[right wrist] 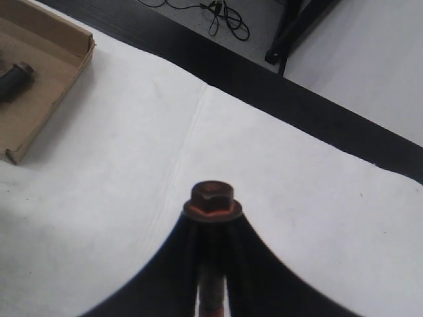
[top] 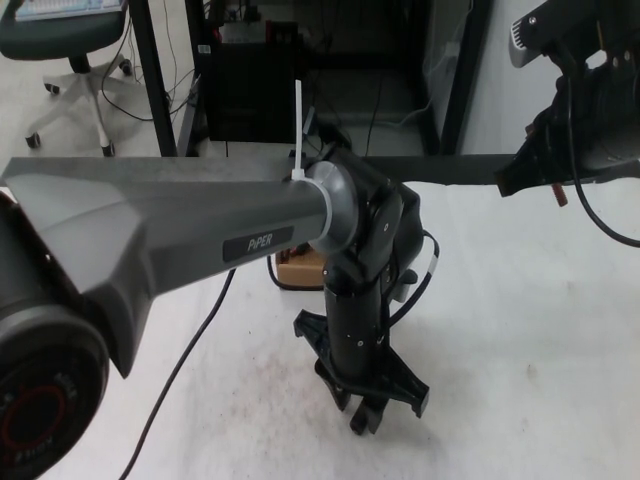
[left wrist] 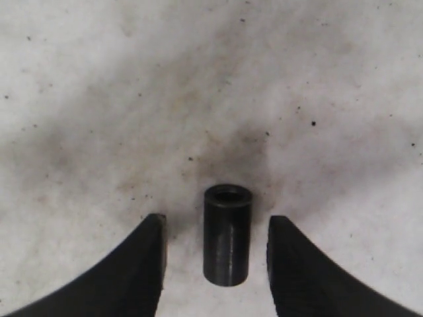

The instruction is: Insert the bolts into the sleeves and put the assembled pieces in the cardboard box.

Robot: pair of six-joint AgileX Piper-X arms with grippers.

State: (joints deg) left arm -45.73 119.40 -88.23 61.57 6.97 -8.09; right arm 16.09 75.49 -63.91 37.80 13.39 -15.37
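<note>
While the left end effector [left wrist: 217, 223] sits with fingers apart on either side of the dark sleeve [left wrist: 227, 241] on the white surface [left wrist: 99, 99] — not touching it — the right end effector [right wrist: 213, 231] is up off the surface, clamped on a rusty bolt [right wrist: 211, 198]. The cardboard box [right wrist: 56, 92] is well apart from that bolt, with one dark piece [right wrist: 13, 79] inside.

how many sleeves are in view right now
2. One sleeve on the bench between the left gripper's open jaws; a second sleeve in the cardboard box, apparently already holding a bolt. More may be hidden.
</note>
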